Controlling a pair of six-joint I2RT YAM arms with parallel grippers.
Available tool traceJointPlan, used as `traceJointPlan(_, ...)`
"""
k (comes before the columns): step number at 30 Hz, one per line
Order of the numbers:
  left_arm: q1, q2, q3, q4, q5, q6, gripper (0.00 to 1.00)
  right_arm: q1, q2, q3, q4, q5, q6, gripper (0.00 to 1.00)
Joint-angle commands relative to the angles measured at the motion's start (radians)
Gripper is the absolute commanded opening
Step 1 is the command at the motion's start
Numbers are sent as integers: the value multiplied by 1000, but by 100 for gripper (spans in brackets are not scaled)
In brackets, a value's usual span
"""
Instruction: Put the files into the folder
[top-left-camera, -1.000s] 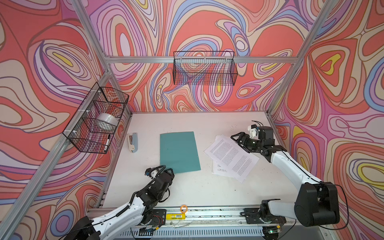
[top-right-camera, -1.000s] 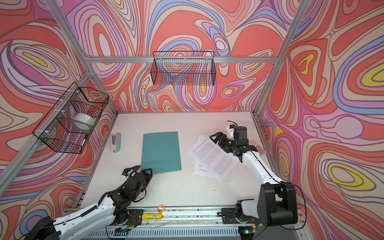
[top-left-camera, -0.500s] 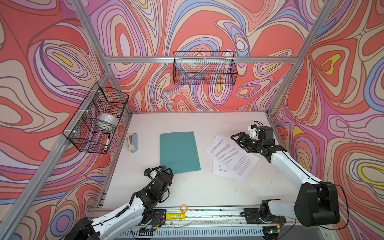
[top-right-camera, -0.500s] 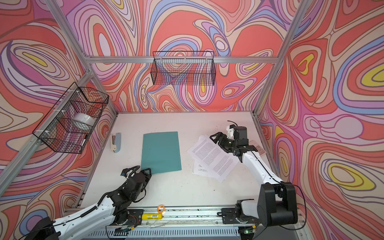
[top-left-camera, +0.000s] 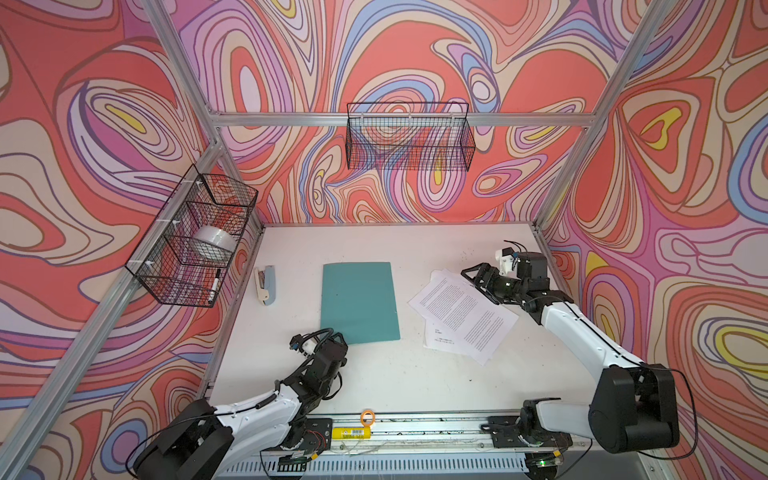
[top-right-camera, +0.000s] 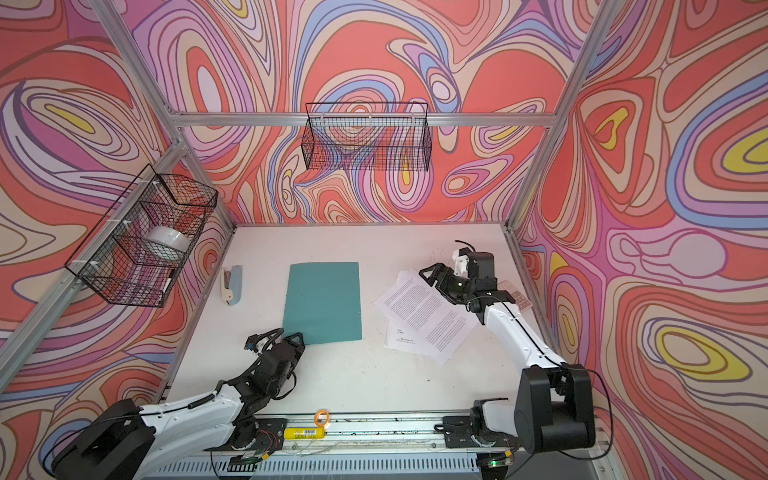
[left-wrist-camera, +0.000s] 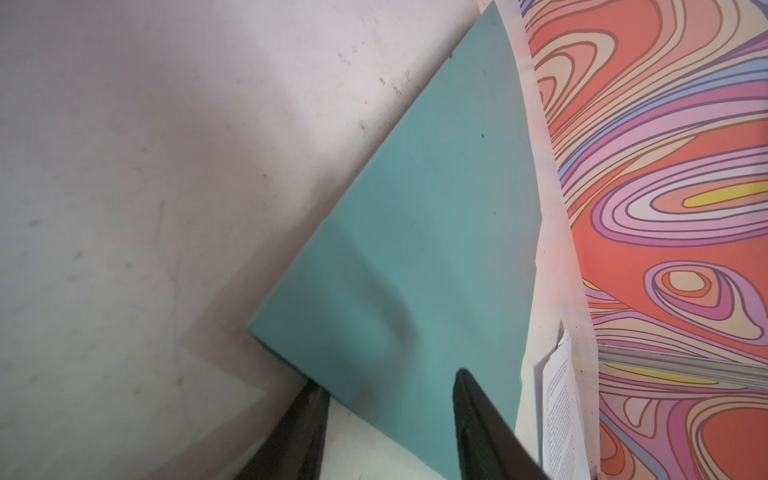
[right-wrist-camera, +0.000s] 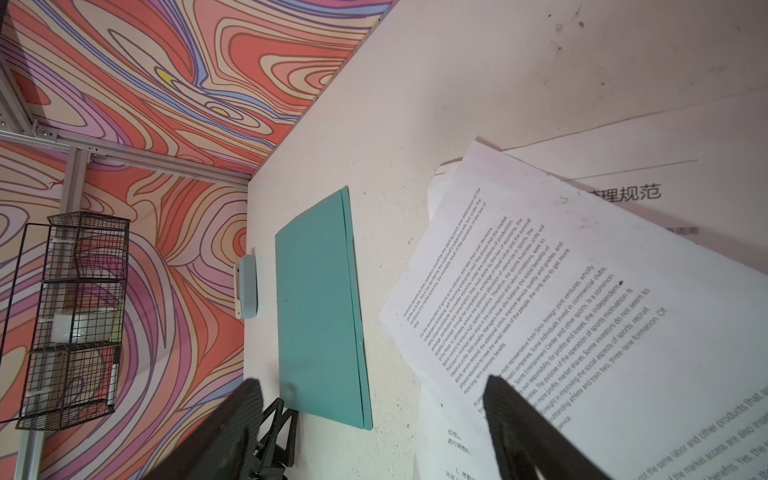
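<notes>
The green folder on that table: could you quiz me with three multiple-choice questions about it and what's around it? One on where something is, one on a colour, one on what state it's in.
1. Where does the stapler lie?
A. to the left of the folder
B. to the right of the folder
C. on top of the folder

2. What colour is the folder's cover?
A. red
B. teal-green
C. black

3. What state is the folder in?
A. shut, lying flat on the table
B. opened wide
C. standing on its edge

Answers:
1. A: in both top views the stapler sits off the folder's left side, apart from it.
2. B: the cover shows plain teal-green in every view.
3. A: the right wrist view shows its two covers together, flat on the table.
</notes>
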Motion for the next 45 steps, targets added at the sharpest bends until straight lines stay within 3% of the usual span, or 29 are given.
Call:
traceJointPlan(1, 12, 59, 7, 56, -24, 7, 42, 4, 15, -3, 19, -10, 3, 87)
traceJointPlan(6, 23, 104, 29, 67, -83, -6, 40, 4, 2, -12, 10, -3, -6, 86)
traceJointPlan(10, 31, 96, 55, -28, -142, -61, 43, 6, -13, -24, 22, -20, -4, 87)
traceJointPlan(15, 72, 78, 96, -63, -110, 1, 31, 35, -36, -39, 29, -9, -14, 87)
traceJointPlan(19, 117, 91, 89, -38, -83, -3, 28, 124, -33, -34, 13, 40, -46, 87)
traceJointPlan(22, 139, 110, 89, -1, -66, 13, 21, 195, -18, -32, 9, 78, -57, 87)
traceJointPlan(24, 145, 124, 96, 16, -57, 16, 0, 220, -6, -32, 16, 85, -53, 87)
traceJointPlan(33, 159, 156, 106, 124, 16, -10, 0, 312, 45, -11, 15, 87, -68, 85)
traceJointPlan(45, 159, -101, 121, -16, 68, -114, 0, 425, 181, -29, 138, 46, -9, 84)
